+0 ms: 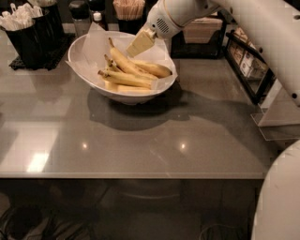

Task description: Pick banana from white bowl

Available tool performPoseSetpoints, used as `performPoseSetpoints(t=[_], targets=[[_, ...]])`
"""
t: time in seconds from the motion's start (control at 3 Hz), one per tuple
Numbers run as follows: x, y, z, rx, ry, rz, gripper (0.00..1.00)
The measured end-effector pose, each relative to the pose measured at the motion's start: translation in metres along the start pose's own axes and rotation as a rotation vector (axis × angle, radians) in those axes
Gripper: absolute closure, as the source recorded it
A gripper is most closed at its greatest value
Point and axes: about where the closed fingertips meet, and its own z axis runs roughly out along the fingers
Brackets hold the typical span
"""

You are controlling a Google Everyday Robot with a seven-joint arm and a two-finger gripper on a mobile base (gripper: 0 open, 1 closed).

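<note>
The white bowl (pixel 125 98) stands at the back middle of the grey table, lined with white paper, with several yellow bananas in it. The banana (pixel 124 61), the longest one, lies on top of the others, its dark stem tip pointing to the back left. My gripper (pixel 140 44), pale yellow at the tip, hangs from the white arm at the upper right. It is over the bowl's back part, just right of and above the banana's stem end. I see nothing held in it.
Black cups with white plastic cutlery stand at the back left. Dark shakers (pixel 79 13) and a stick holder (pixel 128 9) stand behind the bowl. A black wire rack (pixel 247 65) and a clear stand (pixel 276 119) are at the right. The table's front edge (pixel 140 175) is near.
</note>
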Motion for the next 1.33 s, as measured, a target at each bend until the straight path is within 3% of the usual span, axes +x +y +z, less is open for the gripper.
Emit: performPoseSetpoints(t=[0.67,1.0,1.33], targets=[[0.005,0.003,0.042,-0.004,0.065,-0.056,0.39],[0.027,-0.006,0.056,0.02,0.108,-0.043,0.49],[0.03,-0.007,0.059,0.015,0.11,-0.036,0.5]])
